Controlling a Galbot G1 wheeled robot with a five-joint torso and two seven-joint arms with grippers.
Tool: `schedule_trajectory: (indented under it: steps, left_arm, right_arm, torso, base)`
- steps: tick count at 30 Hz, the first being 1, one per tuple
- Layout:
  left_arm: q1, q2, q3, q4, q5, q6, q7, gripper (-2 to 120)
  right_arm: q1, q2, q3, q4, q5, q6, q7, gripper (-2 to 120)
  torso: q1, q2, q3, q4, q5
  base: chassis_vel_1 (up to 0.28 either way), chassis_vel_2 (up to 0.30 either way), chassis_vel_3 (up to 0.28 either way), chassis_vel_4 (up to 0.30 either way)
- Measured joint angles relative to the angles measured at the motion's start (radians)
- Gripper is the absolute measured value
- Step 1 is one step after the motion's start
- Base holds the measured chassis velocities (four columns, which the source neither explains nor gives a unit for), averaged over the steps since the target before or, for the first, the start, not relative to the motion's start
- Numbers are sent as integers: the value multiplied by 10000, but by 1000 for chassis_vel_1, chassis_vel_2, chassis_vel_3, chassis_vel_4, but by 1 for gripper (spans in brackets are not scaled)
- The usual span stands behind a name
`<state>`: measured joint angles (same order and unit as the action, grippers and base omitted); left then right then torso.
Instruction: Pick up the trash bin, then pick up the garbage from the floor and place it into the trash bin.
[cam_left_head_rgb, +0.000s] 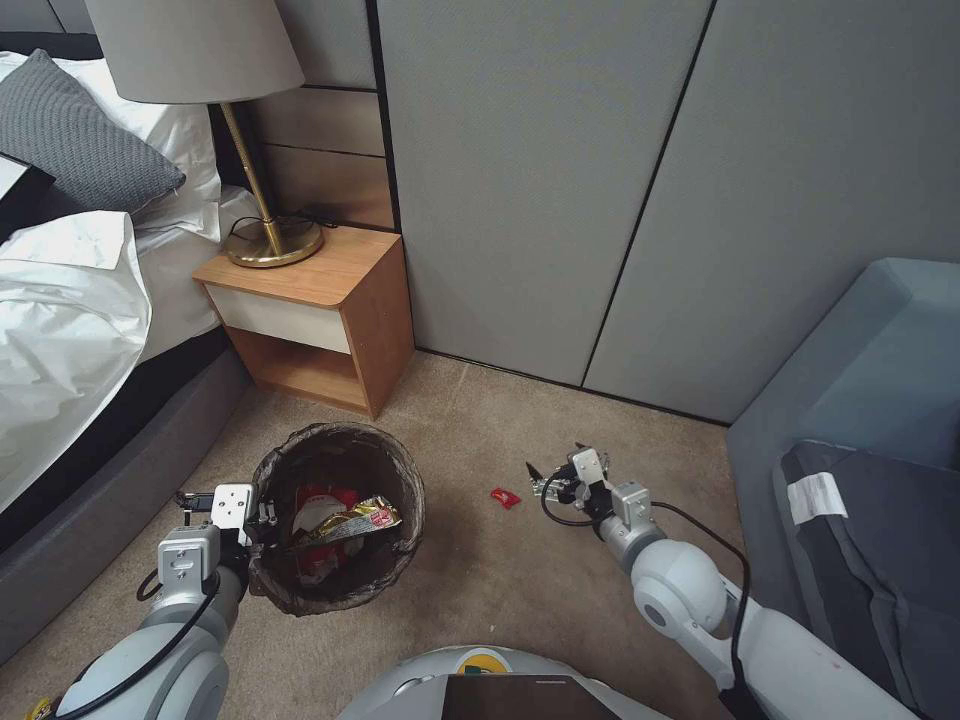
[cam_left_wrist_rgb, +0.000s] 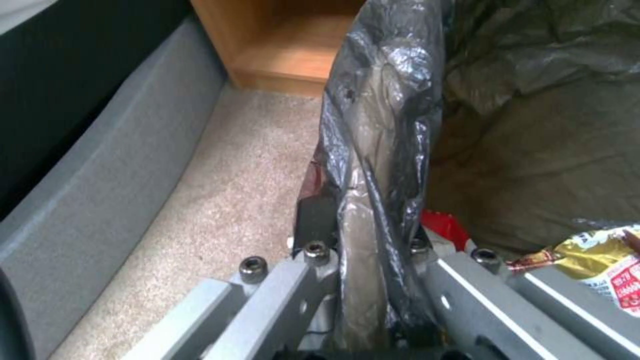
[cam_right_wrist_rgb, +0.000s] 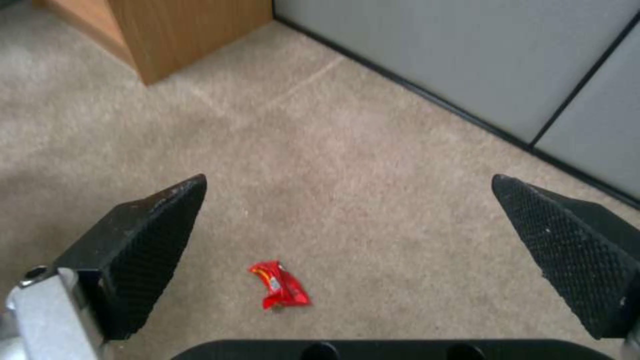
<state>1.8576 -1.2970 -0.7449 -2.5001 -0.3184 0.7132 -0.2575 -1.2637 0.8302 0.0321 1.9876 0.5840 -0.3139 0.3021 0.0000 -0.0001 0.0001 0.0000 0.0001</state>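
Left tool (cam_left_wrist_rgb: 360, 260) clamping trash bin (cam_left_head_rgb: 336, 520) rim, right tool (cam_right_wrist_rgb: 347, 240) (spread wide) above red wrapper (cam_right_wrist_rgb: 279, 291).

beige carpet (cam_left_head_rgb: 480, 590), grey wall panels (cam_left_head_rgb: 540, 180), wooden nightstand (cam_left_head_rgb: 320, 300).

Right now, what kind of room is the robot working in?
Most likely a bedroom, perhaps a hotel room: a bed with white linen and a grey pillow, a wooden nightstand carrying a brass lamp, plus carpet and padded wall panels.
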Motion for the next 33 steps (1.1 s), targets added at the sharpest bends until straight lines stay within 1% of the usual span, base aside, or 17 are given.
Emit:
schedule_trajectory:
  steps: [2, 5, 9, 14, 17, 18, 19, 21, 23, 33]
  left_arm:
    - [5, -11, 1, 0, 0, 0, -20, 3]
    - [8, -29, 57, 0, 3, 17, -66, 3]
    - [-13, -52, 193, 0, 15, 30, -106, 3]
    - [-31, -90, 308, 0, 25, 54, -146, 3]
    - [-62, -94, 348, 0, 30, 82, -150, 3]
    - [-62, -94, 348, 0, 30, 82, -150, 3]
    - [-75, -105, 358, 0, 33, 91, -151, 3]
    - [-81, -110, 363, 0, 34, 93, -151, 3]
    - [-98, -120, 371, 0, 37, 99, -150, 3]
    - [-127, -123, 378, 0, 49, 110, -126, 3]
  right_arm:
    - [151, 34, -81, -176, 6, -59, -54, 100]
    - [717, 144, -325, -808, 118, -461, -228, 100]
    - [1121, 273, -504, -1226, 366, -830, -255, 100]
    - [1599, 485, -851, -1745, 390, -968, -249, 100]
    - [2039, 617, -1317, -2103, 431, -1069, -230, 100]
    - [2039, 617, -1317, -2103, 431, -1069, -230, 100]
    - [2233, 675, -1581, -2265, 431, -1085, -217, 100]
    - [2305, 703, -1680, -2326, 431, -1096, -209, 100]
    - [2651, 867, -2180, -2632, 432, -1183, -75, 100]
    - [3466, 1278, -3177, -3542, 433, -1623, 213, 100]
  torso:
    - [0, 0, 0, 1, 1]
    - [0, 0, 0, 2, 0]
    - [0, 0, 0, -1, -1]
    - [0, 0, 0, 1, -1]
    - [0, 0, 0, 1, -1]
    - [0, 0, 0, 1, -1]
    - [0, 0, 0, 0, -3]
    - [0, 0, 0, 0, -2]
    - [0, 0, 0, 0, -2]
    - [0, 1, -1, 0, -2]
  base:
    - [0, 0, 0, 0]
    - [0, 0, 0, 0]
    - [0, 0, 0, 0]
    - [0, 0, 0, 0]
    - [0, 0, 0, 0]
    - [0, 0, 0, 0]
    - [0, 0, 0, 0]
    - [0, 0, 0, 0]
    - [0, 0, 0, 0]
    - [0, 0, 0, 0]
